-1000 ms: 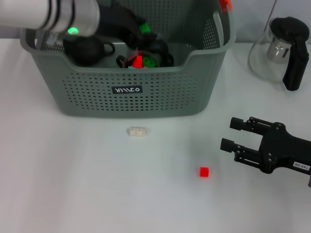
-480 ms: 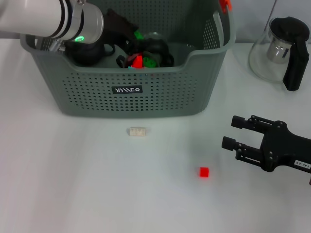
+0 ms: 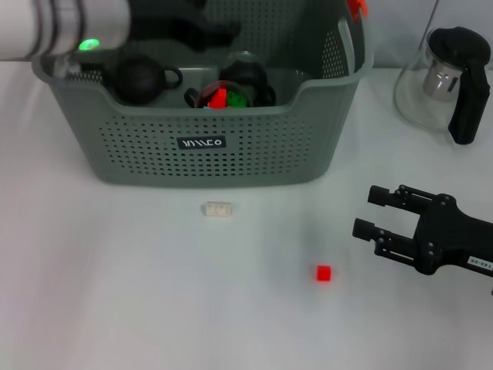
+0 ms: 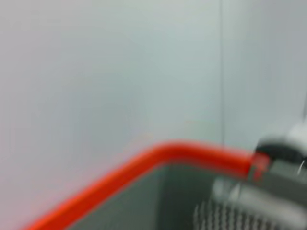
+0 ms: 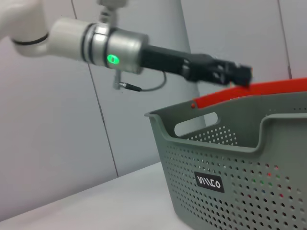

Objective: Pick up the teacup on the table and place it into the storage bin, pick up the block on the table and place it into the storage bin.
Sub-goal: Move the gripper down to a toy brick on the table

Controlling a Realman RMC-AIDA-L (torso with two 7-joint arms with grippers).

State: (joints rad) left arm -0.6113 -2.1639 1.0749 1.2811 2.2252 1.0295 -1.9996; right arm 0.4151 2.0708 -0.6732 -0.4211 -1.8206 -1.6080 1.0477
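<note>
Head view, white table (image 3: 115,293) against a pale wall, storage bin (image 3: 231,146) at the back holding the teacup (image 3: 139,79), red block (image 3: 323,273) on the table near the open, empty right gripper (image 3: 368,212), left gripper (image 3: 219,32) now raised above the bin from inside it, jaw state unclear.

1. The storage bin (image 3: 231,150) is showing grey-green, perforated walls, a black label with white lettering and an orange-red handle.
2. The block (image 3: 323,273) is showing bright red on the white desk (image 3: 115,293).
3. The teacup (image 3: 140,79) is looking black.
4. The right gripper (image 3: 371,212) is showing black.
</note>
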